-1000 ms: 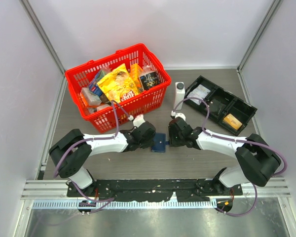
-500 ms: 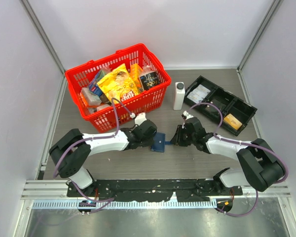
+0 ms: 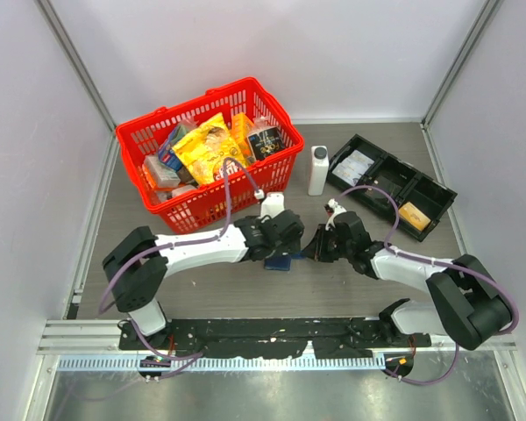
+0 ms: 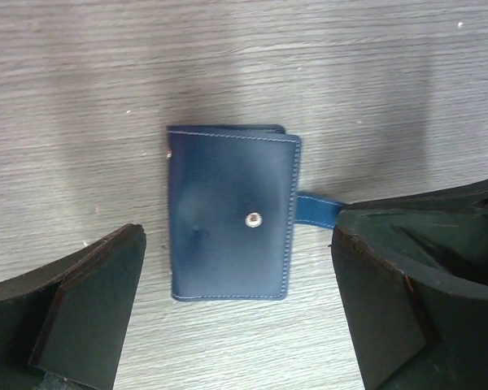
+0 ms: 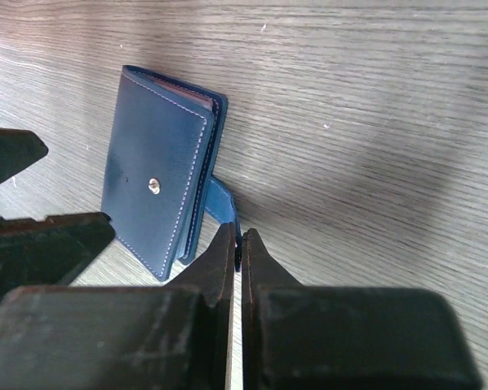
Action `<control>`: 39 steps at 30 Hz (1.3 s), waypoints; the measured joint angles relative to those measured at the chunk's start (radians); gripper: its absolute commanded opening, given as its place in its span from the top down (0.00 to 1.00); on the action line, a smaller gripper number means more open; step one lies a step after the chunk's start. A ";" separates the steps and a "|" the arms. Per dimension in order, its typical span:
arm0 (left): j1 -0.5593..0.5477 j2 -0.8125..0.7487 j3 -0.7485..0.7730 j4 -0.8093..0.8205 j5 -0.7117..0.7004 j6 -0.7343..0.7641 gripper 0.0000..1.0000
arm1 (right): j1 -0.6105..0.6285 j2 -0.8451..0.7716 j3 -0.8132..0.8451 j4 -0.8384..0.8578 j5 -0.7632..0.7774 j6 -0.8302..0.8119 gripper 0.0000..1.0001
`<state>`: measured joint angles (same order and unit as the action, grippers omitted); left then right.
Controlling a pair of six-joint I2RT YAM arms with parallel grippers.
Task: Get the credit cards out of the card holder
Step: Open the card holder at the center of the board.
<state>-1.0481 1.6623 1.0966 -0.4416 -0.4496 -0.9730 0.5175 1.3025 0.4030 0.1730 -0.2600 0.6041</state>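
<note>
Two hands meet over the desk (image 3: 245, 296) at the card holder (image 5: 154, 187), which lies flat and folded between them. The left hand (image 4: 236, 236) hangs above it, fingers wide apart. The right hand (image 5: 237, 241), just beside it, is pinched together on its snap tab (image 5: 220, 199) (so it looks). The tab is unsnapped, but the cover is not yet lifted and no card is out.

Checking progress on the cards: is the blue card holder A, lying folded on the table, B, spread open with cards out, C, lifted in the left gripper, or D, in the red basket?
A: the card holder lies folded on the table, snap stud facing up.
</note>
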 measured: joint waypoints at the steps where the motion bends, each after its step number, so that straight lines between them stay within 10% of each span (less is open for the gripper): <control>1: -0.010 0.018 0.033 -0.014 -0.013 0.011 0.00 | 0.000 -0.010 -0.003 0.001 0.000 0.000 0.99; 20: -0.039 0.283 0.253 -0.209 -0.027 0.097 0.01 | -0.001 -0.035 -0.022 0.006 0.004 0.001 0.99; 29: -0.039 0.274 0.255 -0.223 -0.050 0.092 0.40 | -0.001 -0.053 -0.022 -0.006 0.011 0.000 0.99; 39: -0.014 0.104 0.157 -0.203 -0.078 0.083 0.61 | 0.000 -0.068 -0.022 -0.028 0.019 -0.014 0.99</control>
<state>-1.0618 1.7664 1.2533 -0.6445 -0.5274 -0.8902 0.5171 1.2343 0.3809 0.1448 -0.2413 0.5896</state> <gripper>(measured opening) 0.458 0.049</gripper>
